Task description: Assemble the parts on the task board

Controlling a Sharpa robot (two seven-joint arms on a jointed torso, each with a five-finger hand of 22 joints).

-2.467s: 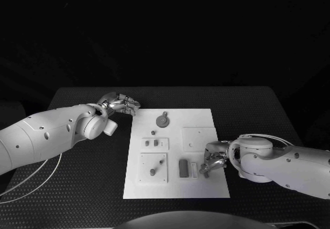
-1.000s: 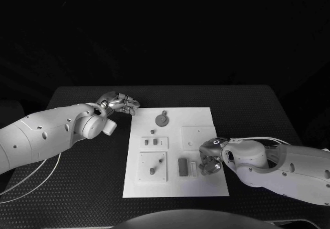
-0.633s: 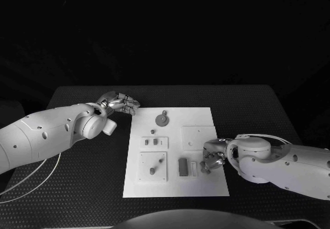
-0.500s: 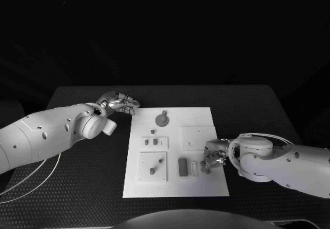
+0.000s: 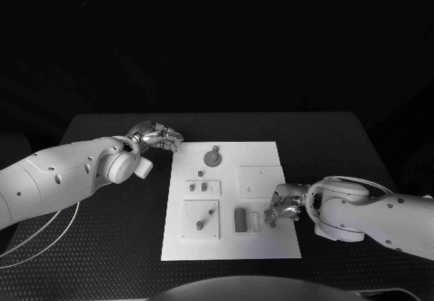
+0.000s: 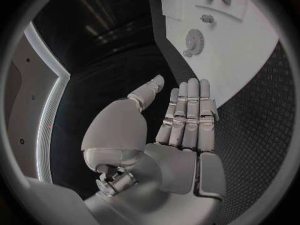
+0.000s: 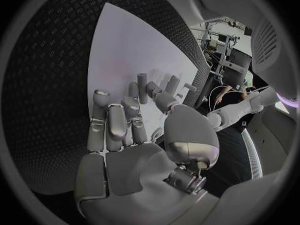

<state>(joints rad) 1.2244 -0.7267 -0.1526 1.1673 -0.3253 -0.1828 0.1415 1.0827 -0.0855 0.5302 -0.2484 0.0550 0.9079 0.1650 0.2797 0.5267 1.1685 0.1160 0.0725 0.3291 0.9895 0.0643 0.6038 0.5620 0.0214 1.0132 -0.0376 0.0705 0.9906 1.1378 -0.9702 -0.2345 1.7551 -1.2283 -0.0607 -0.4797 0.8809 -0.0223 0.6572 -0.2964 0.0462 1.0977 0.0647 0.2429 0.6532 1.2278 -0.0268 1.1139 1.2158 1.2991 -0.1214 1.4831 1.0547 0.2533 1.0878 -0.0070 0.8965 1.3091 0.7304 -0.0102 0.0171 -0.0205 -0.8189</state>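
Observation:
The white task board lies mid-table. On it I see a round grey disc, a small peg, a slotted block, a plate with pegs and a dark bar. My right hand hovers low over the board's right edge beside the bar, its thumb and fingers curled in and pinching a small grey part. The right wrist view has that hand bent over the board. My left hand rests off the board's far left corner, fingers straight and holding nothing.
A square white plate sits on the board just beyond my right hand. The left wrist view takes in the board's far end with the disc. Black table surrounds the board on all sides.
My right arm has swung a little and the right hand has shifted slightly along the board's right edge, staying beside the dark bar. The left arm and hand have not moved.

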